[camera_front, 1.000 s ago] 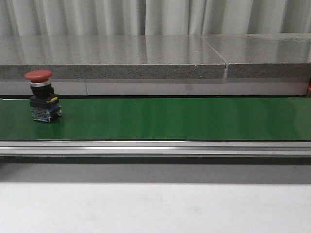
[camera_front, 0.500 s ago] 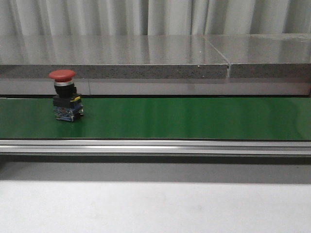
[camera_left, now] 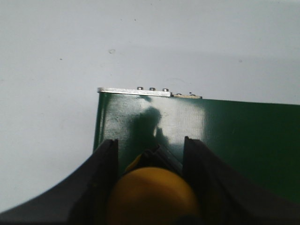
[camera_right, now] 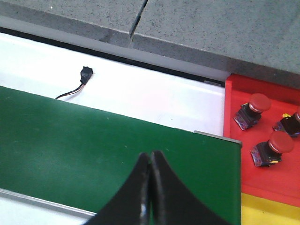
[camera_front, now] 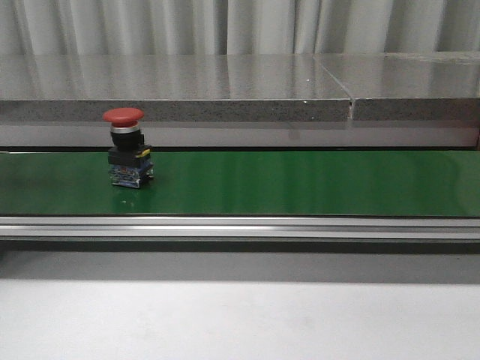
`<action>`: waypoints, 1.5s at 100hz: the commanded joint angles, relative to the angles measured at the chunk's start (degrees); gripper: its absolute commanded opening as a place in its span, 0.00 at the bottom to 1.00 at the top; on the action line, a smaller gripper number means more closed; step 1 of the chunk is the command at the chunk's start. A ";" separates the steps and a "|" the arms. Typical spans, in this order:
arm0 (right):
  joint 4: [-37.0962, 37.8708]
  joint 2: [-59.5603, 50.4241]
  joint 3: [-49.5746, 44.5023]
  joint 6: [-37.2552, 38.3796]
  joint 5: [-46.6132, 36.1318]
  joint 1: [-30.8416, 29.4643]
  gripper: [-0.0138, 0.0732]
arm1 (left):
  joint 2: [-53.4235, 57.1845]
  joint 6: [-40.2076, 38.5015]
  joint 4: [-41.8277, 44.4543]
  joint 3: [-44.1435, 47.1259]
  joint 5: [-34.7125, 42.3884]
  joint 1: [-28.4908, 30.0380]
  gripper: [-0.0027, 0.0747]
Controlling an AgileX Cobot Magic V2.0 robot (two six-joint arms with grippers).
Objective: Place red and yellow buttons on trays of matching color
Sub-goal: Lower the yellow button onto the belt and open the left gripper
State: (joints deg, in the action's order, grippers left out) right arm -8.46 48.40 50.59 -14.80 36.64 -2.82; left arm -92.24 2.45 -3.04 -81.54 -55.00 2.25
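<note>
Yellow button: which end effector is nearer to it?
Left. The yellow button sits gripped in the left end effector; the right end effector is shut, empty, over the belt.

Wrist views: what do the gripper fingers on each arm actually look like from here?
The left gripper has two wide fingers in matt black, their outer edges flaring out in a curve. The right gripper has the same black fingers, tapering to narrow rounded tips. No markings, cables or pads of another colour show on either, and the arms themselves are out of view.

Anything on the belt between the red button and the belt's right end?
No. In the front view, the green belt is bare from the red button rightward to the frame's edge.
</note>
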 commanded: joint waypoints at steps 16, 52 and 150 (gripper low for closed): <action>0.02 -0.43 1.45 -0.18 -3.50 -0.04 0.08 | 2.85 -0.73 0.19 4.19 6.55 -1.40 0.01; 0.02 -0.43 1.45 -0.18 -3.50 -0.04 0.08 | 2.19 -0.73 6.00 4.44 6.43 -1.40 0.01; 0.02 -0.43 1.45 -0.18 -3.50 -0.04 0.08 | -2.26 -0.73 5.56 4.49 7.82 -1.40 0.12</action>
State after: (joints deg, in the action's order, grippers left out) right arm -8.46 48.40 50.59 -14.80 36.64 -2.82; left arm -96.74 2.34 2.65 -75.59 -49.41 1.18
